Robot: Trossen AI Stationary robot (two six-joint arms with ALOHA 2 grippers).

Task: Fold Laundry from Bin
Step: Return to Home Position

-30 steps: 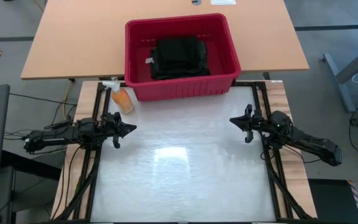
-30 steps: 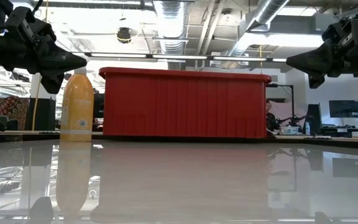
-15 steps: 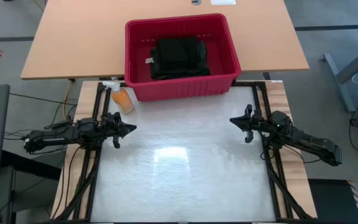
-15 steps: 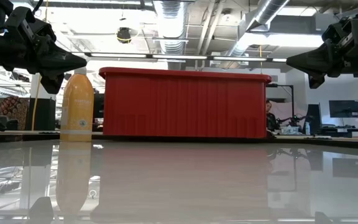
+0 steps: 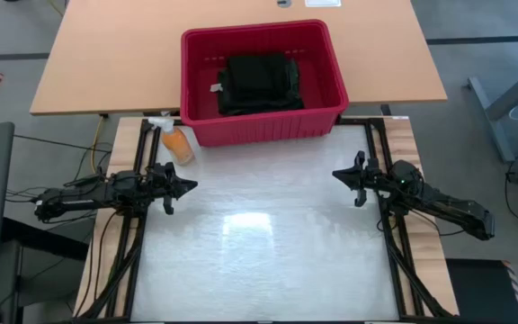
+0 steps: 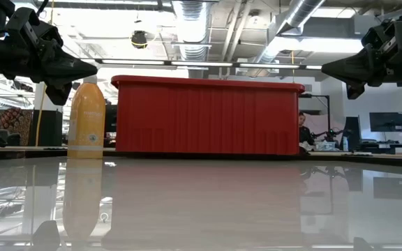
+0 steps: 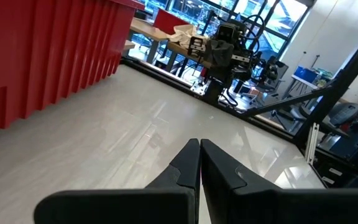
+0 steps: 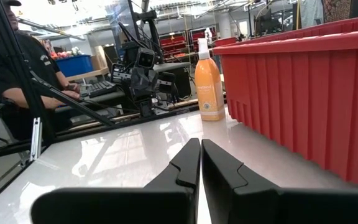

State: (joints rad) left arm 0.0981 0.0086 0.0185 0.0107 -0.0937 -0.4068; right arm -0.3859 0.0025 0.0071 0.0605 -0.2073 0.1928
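The laundry [image 5: 257,83] lies folded in a compact dark stack inside the bin [image 5: 263,130], about in the middle of its floor, with red showing on either side of it. The bin stands at the far edge of the bench [image 5: 259,252], roughly centred across it, its ribbed front wall facing the arms. An orange spray bottle [image 5: 177,144] stands upright just beside the bin's front left corner.

Neither pair of jaws is near the laundry — both hang over the bare white surface on the near side of the bin, well apart from each other. The left arm [image 5: 88,198] reaches in from the bench's left side, and the left jaws point inward toward the middle, nearer than the bottle and off the bin's left corner. In the left wrist view the two dark fingertips [image 7: 188,163] are pressed together with only a thin seam between them and nothing held. The bin's red wall runs past to one side.

The right arm [image 5: 439,205] reaches in from the right side, and the right jaws also point inward, off the bin's front right corner. Their fingertips [image 8: 190,163] meet in the same way — closed and empty. The low view shows both pairs raised above the bench at about the height of the bin's rim, one on each side of it. A person in a dark shirt [image 8: 17,68] sits in the room beyond, seen in the right wrist view.
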